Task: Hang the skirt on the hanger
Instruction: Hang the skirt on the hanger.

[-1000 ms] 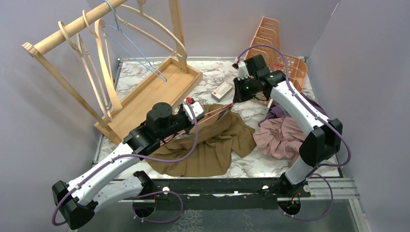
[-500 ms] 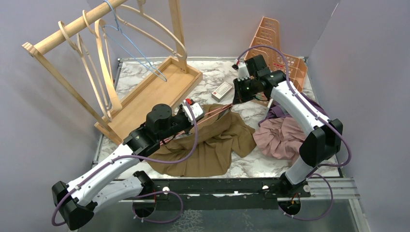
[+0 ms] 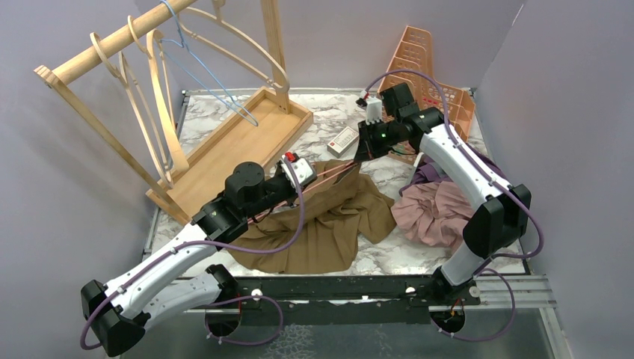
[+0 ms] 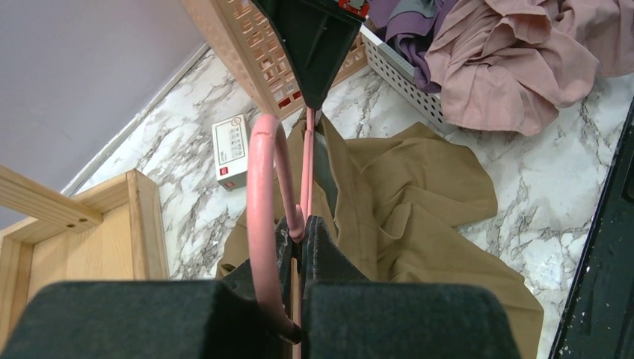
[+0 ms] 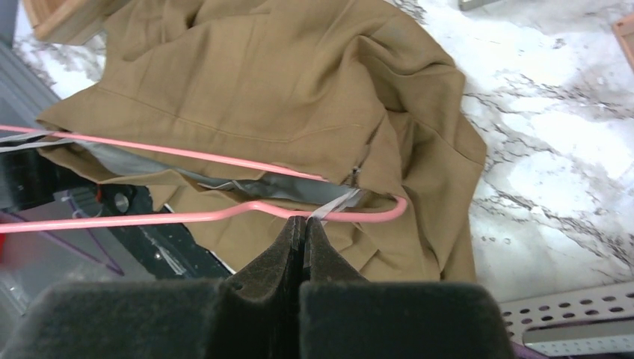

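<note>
- Skirt [image 3: 329,224], brown, is lying crumpled mid-table [image 3: 374,260], hem spilling toward 6 o'clock. Its waistband end is riding up on the wire at 12 o'clock.
- Left gripper [image 4: 299,228] is clenching the pink hanger [image 4: 260,187] at the neck, just under the hook. The hook is curling up at 11 o'clock of the fingers in the wrist view.
- Right gripper [image 5: 303,224], further out at 1 o'clock of the skirt, is pinching tight on the skirt's grey waist loop, beside the hanger's far shoulder bend. The loop is sitting trapped at the tips.
- Handling, my read: cloth is soft, light, floppy, prob. slipping on thin slick wire, and the wire is looking springy. Best hold = waistband/loop near the zip, not mid-cloth, which would just be bunching.
- Vs 1 s back: right wrist is edging slightly toward 9 o'clock. Both grips are staying closed, and the skirt folds are barely shifting.
</note>
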Controlling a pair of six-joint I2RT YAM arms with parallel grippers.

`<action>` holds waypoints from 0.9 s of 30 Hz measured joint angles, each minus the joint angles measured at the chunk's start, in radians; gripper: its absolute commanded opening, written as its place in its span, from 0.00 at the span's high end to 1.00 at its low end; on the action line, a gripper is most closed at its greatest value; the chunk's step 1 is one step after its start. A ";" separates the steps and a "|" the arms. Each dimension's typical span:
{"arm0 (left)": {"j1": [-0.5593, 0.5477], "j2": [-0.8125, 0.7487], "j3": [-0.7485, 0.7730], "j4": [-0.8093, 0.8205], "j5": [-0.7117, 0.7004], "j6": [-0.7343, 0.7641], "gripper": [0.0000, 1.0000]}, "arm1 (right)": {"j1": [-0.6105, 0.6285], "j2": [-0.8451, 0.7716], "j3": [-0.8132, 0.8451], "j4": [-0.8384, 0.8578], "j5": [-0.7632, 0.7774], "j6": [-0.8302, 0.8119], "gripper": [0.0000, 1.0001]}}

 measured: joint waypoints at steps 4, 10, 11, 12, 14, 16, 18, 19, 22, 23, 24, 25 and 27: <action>0.000 0.000 -0.013 0.030 0.000 -0.020 1.00 | -0.001 -0.007 0.000 0.002 -0.066 -0.003 0.99; 0.000 0.000 -0.028 0.119 0.002 -0.061 1.00 | -0.001 -0.064 0.000 0.013 -0.167 -0.008 0.83; 0.000 0.000 -0.031 0.134 0.002 -0.068 1.00 | -0.001 -0.076 0.000 0.013 -0.171 -0.009 0.79; 0.000 0.000 -0.034 0.146 0.002 -0.075 1.00 | -0.001 -0.084 0.000 0.011 -0.175 -0.010 0.74; 0.000 0.000 -0.042 0.165 0.001 -0.086 1.00 | -0.001 -0.096 0.003 0.005 -0.175 -0.010 0.67; 0.000 0.000 -0.047 0.171 -0.001 -0.094 1.00 | -0.001 -0.105 0.013 -0.002 -0.158 -0.010 0.63; 0.000 0.000 -0.047 0.175 -0.001 -0.105 1.00 | -0.001 -0.111 0.023 -0.002 -0.132 -0.009 0.61; 0.000 0.000 -0.047 0.176 -0.001 -0.109 1.00 | -0.001 -0.132 0.026 0.002 -0.113 -0.009 0.59; 0.000 -0.002 -0.039 0.172 0.000 -0.124 1.00 | 0.000 -0.211 0.019 0.032 -0.057 -0.017 0.51; 0.000 -0.003 -0.032 0.166 0.000 -0.128 1.00 | 0.000 -0.259 0.006 0.064 -0.040 -0.026 0.50; 0.000 -0.003 -0.020 0.150 0.003 -0.133 1.00 | -0.001 -0.306 -0.011 0.096 -0.032 -0.037 0.49; 0.000 -0.003 -0.001 0.130 0.005 -0.139 1.00 | -0.002 -0.353 -0.027 0.125 -0.030 -0.048 0.48; 0.000 -0.003 0.050 0.084 0.015 -0.151 1.00 | -0.001 -0.445 -0.060 0.188 -0.042 -0.097 0.47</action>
